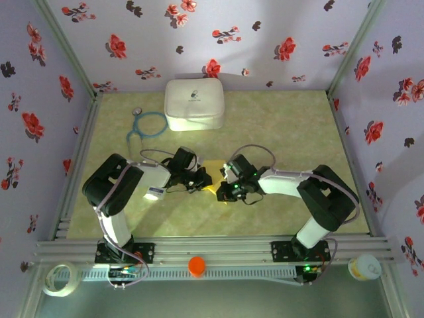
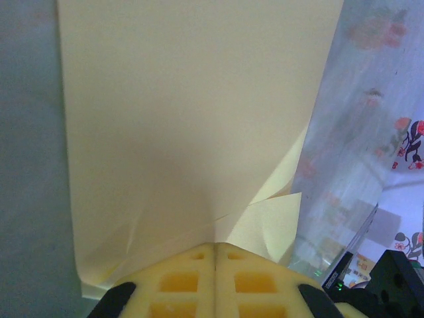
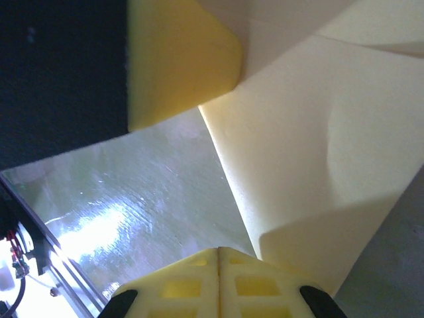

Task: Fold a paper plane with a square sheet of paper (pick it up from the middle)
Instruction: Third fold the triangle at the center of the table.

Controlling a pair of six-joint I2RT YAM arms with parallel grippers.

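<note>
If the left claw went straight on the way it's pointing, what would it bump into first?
The thin yellow paper sheet, which the shut left claw already pinches; it spreads right ahead of the tips. Behind it probably comes the right claw, facing it, though depth is unclear.

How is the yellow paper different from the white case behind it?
The yellow paper is thin and creased; the white case is boxy with rounded corners. The paper is pinched in the shut jaws of the left gripper, while the case stands untouched on the table.
</note>
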